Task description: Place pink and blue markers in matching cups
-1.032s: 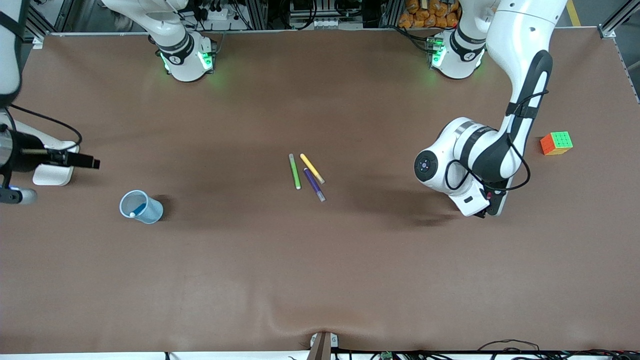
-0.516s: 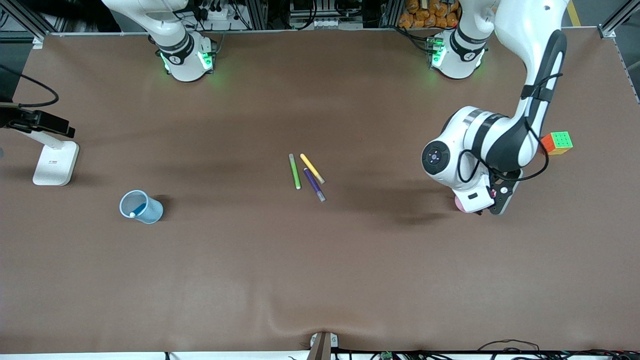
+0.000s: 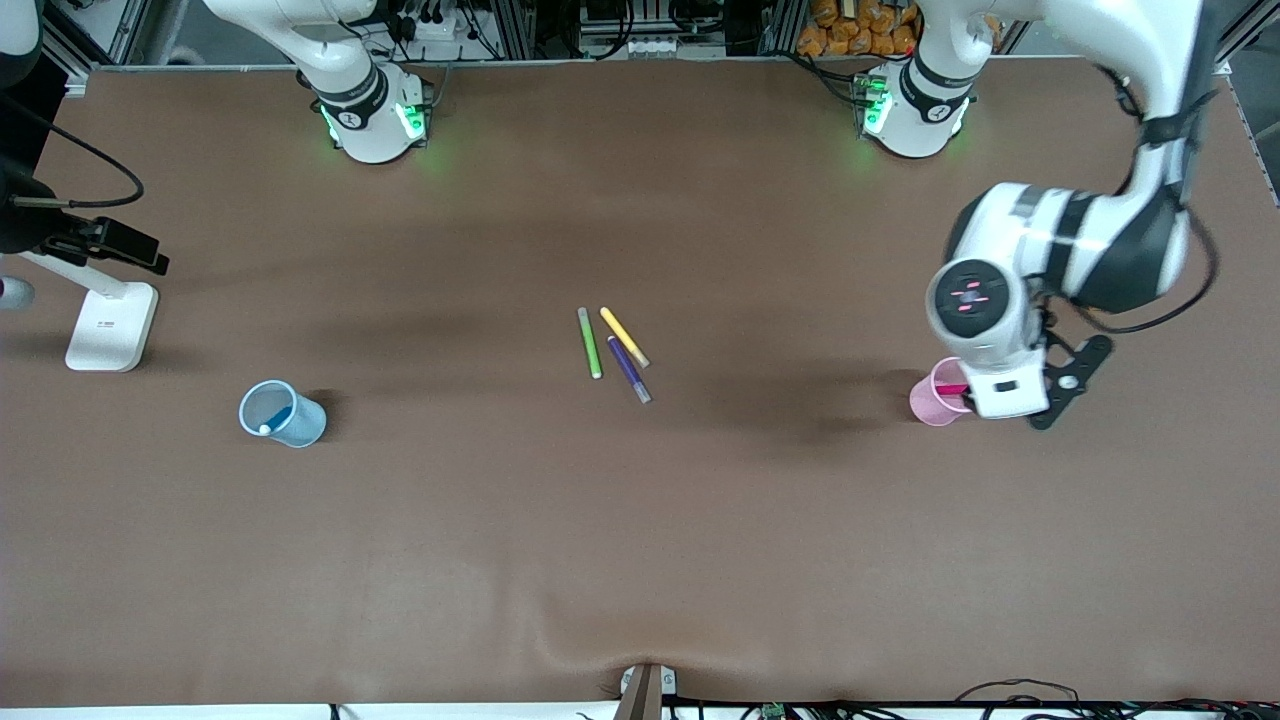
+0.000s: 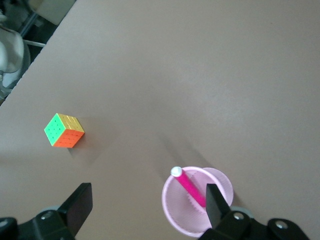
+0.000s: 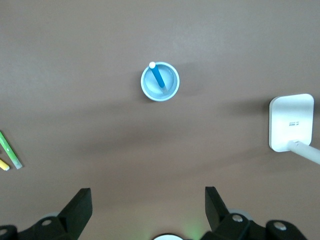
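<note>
Resting in cups: pink marker [image 4: 190,187] leaning in pink cup [image 4: 176,210], toward left arm's edge; blue marker [image 5: 158,77] in blue cup [image 5: 171,89], toward right arm's edge.
Left gripper [image 4: 145,207]: jaws wide apart, empty, above pink cup.
Right gripper [image 5: 145,207]: jaws wide apart, empty, high over surface [image 3: 640,560].

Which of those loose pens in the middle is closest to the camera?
The purple marker; it lies lower in the front view than the green marker and yellow marker.

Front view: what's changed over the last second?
The left end effector rose, open, toward the left arm's end, uncovering the pink cup with the pink marker inside. The right arm withdrew. The blue cup, blue marker and loose markers stayed put.
</note>
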Action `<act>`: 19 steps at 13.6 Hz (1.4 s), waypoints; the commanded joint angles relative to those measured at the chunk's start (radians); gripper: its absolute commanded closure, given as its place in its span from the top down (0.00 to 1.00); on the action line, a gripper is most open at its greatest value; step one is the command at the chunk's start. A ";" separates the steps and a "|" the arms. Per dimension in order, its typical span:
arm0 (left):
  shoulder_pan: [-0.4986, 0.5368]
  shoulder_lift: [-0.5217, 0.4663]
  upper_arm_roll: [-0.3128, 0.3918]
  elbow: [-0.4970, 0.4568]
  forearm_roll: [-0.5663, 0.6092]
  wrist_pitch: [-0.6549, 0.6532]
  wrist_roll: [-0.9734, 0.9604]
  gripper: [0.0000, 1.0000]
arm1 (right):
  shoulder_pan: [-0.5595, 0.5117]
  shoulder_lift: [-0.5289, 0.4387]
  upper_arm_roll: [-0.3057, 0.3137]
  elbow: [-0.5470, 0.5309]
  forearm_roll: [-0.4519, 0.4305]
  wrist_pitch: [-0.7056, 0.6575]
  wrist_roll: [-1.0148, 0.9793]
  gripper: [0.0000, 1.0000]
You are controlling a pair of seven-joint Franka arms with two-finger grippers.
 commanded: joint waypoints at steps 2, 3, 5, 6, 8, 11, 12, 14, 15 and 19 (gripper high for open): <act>0.066 -0.096 -0.008 -0.011 -0.111 -0.013 0.221 1.00 | 0.003 0.054 0.008 0.157 -0.032 -0.123 0.008 1.00; 0.082 -0.115 -0.007 -0.011 -0.146 -0.013 0.276 1.00 | -0.005 0.054 0.008 0.177 -0.028 -0.163 -0.005 1.00; 0.106 -0.148 -0.007 -0.011 -0.198 -0.013 0.372 1.00 | 0.003 0.052 0.008 0.211 -0.029 -0.181 0.005 1.00; 0.107 -0.164 -0.007 -0.011 -0.223 -0.013 0.412 1.00 | 0.010 0.052 0.013 0.217 -0.019 -0.177 0.014 1.00; 0.107 -0.190 -0.008 -0.009 -0.252 -0.048 0.468 1.00 | 0.009 0.054 0.010 0.215 0.009 -0.163 0.005 1.00; 0.129 -0.269 -0.008 -0.009 -0.355 -0.080 0.640 1.00 | -0.040 0.026 0.003 0.125 0.040 -0.056 -0.122 1.00; 0.139 -0.293 -0.007 -0.009 -0.387 -0.088 0.697 1.00 | -0.039 0.010 0.005 0.105 0.040 -0.045 -0.158 1.00; 0.143 -0.317 -0.002 -0.009 -0.425 -0.097 0.754 1.00 | -0.031 0.008 0.009 0.105 0.030 -0.054 -0.122 1.00; 0.142 -0.323 -0.001 -0.009 -0.427 -0.099 0.772 1.00 | -0.028 0.005 0.013 0.102 0.030 -0.060 -0.029 1.00; 0.143 -0.389 0.054 -0.001 -0.499 -0.129 0.973 1.00 | -0.011 -0.027 0.013 0.056 0.030 -0.045 0.014 1.00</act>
